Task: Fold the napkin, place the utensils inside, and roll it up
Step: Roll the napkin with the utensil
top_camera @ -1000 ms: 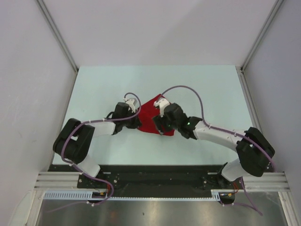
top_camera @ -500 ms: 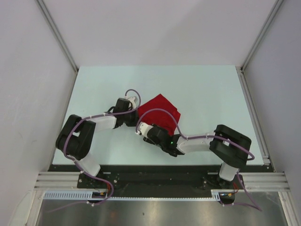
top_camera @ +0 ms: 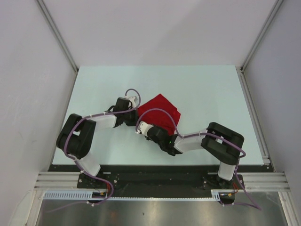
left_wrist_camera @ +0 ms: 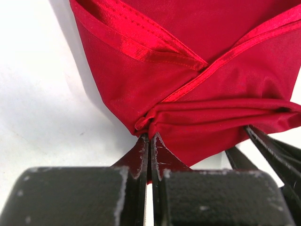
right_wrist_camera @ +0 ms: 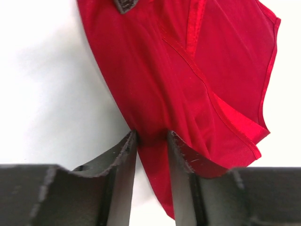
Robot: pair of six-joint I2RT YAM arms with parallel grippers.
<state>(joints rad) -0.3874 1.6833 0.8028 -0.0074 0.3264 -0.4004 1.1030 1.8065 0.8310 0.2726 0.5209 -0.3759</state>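
The red napkin (top_camera: 162, 108) lies folded and bunched on the table's middle. My left gripper (top_camera: 136, 114) is at its left corner, and the left wrist view shows the jaws (left_wrist_camera: 149, 139) shut on a gathered corner of the napkin (left_wrist_camera: 188, 70). My right gripper (top_camera: 141, 128) is at the napkin's near-left edge. In the right wrist view its jaws (right_wrist_camera: 151, 136) stand a narrow gap apart, with the napkin's (right_wrist_camera: 188, 70) edge running between them. The orange utensil is out of view.
The pale table (top_camera: 211, 89) is walled on three sides by white panels. The two grippers are close together at the napkin's left side. My right gripper's dark fingers (left_wrist_camera: 275, 148) show at the lower right of the left wrist view.
My right arm has lowered its gripper to the napkin's near-left edge, its elbow folded back. My left gripper has stayed in place. Little has moved in the last half second.
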